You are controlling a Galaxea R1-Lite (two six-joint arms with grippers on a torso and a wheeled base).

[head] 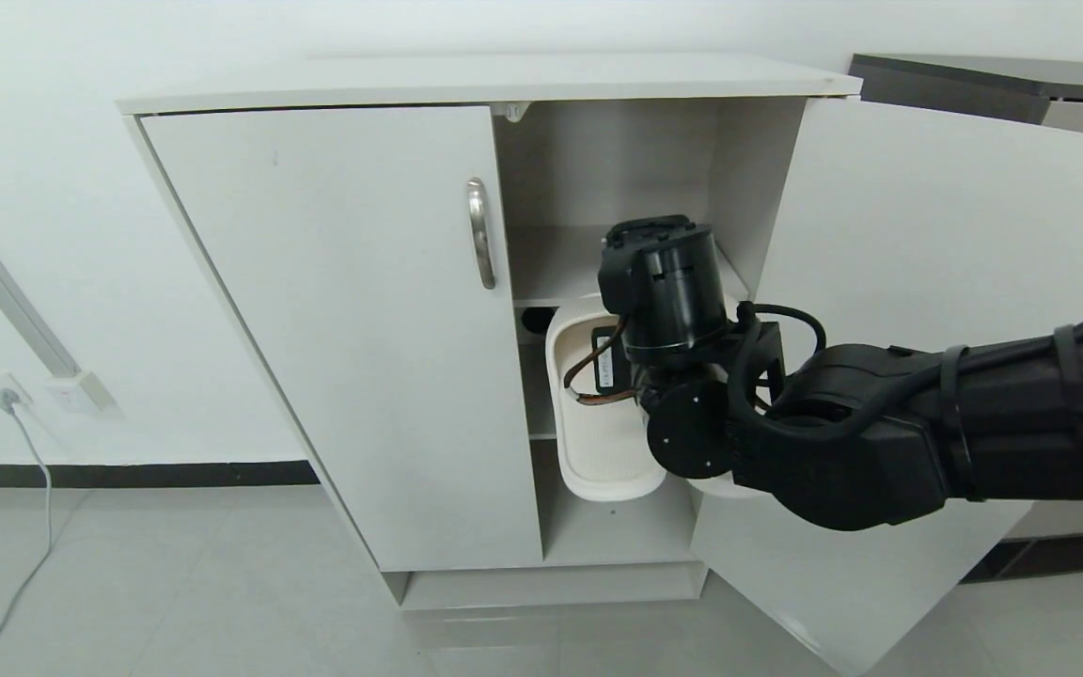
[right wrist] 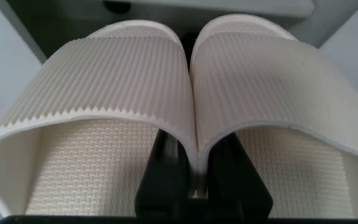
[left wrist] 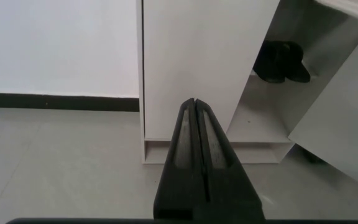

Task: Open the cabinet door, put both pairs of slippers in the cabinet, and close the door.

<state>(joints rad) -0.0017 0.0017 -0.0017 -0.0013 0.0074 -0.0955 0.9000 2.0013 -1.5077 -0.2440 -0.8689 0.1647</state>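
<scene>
Straddling the right pincer [right wrist: 194, 163], white slippers [right wrist: 124, 70] sit clamped by their touching inner edges.

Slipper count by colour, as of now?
white slippers: 2, both held in the right gripper
black slippers: 2, on a shelf inside the cabinet
total: 4
</scene>
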